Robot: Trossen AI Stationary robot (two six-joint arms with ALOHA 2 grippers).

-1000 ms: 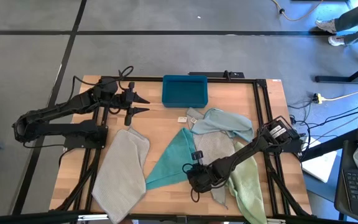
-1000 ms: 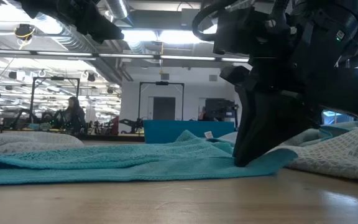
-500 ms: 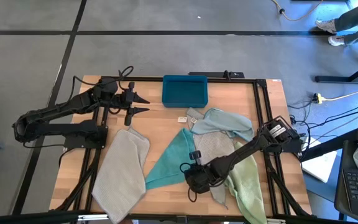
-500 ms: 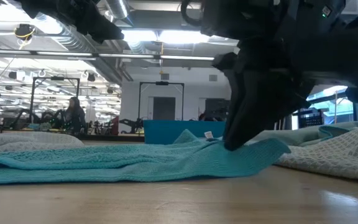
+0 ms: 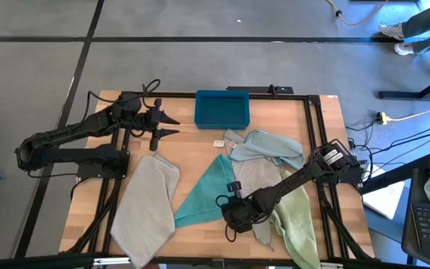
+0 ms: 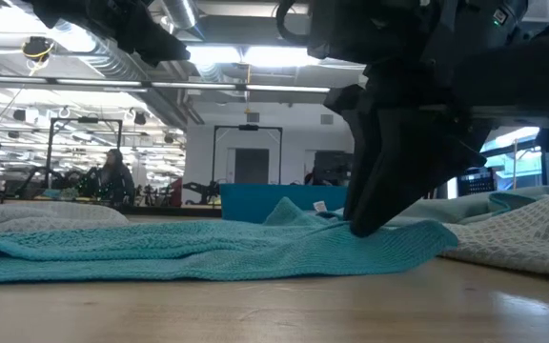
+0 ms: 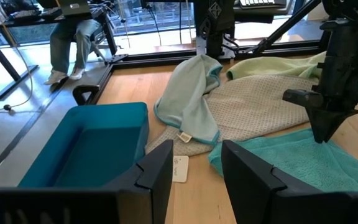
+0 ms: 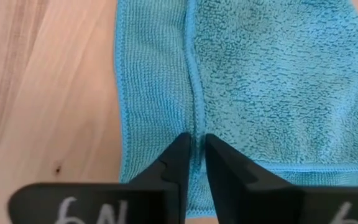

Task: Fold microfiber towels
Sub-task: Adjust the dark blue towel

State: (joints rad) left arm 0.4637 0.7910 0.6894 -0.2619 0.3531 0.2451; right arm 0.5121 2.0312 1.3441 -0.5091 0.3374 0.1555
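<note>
Dark right tool (image 8: 193, 146) stands on the soft teal microfiber towel (image 5: 202, 193) at the wooden bench's (image 5: 189, 146) near middle, fingers slightly parted astride a raised fold. Left tool (image 5: 172, 125) hovers half-spread beside the rigid teal-blue plastic bin (image 5: 222, 109), whose inside looks bare.

grey towel (image 5: 142, 209) cut off, distant person (image 6: 114, 174) perhaps seated

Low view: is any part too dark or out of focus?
Low view: the right gripper is a backlit dark shape against bright ceiling lights, and the near table edge is soft. Right wrist view: the teal towel is evenly lit, its weave sharp.
</note>
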